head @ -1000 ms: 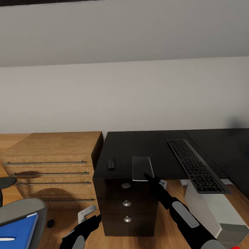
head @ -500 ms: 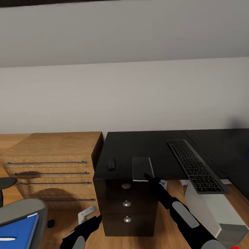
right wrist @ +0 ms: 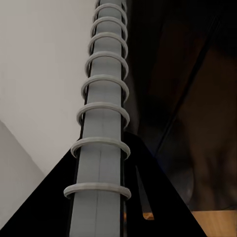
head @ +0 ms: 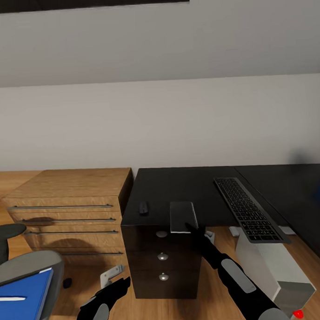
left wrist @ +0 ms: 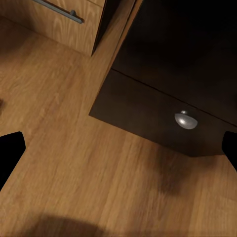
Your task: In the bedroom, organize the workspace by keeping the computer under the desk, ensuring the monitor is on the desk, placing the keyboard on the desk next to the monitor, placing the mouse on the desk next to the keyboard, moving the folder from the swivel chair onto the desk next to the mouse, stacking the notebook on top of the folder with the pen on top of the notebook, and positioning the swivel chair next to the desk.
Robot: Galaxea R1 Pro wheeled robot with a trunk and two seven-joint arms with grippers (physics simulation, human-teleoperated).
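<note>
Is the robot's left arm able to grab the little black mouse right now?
Probably not yet. The left pincer hangs low over the wood floor, open, in front of the black drawer unit, while the mouse sits up on the desk. Nothing blocks it; the arm must rise.

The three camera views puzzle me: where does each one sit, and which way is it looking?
Head view: on the robot's head, looking forward and down at the desk and black drawer unit; both arms show, left gripper low, right gripper on the notebook.
Left wrist view: looks down at the floor and a drawer knob; fingertips at the edges.
Right wrist view: along the notebook's spiral spine; black fingers flank it.
Shared: head and right wrist views both show the notebook.
</note>
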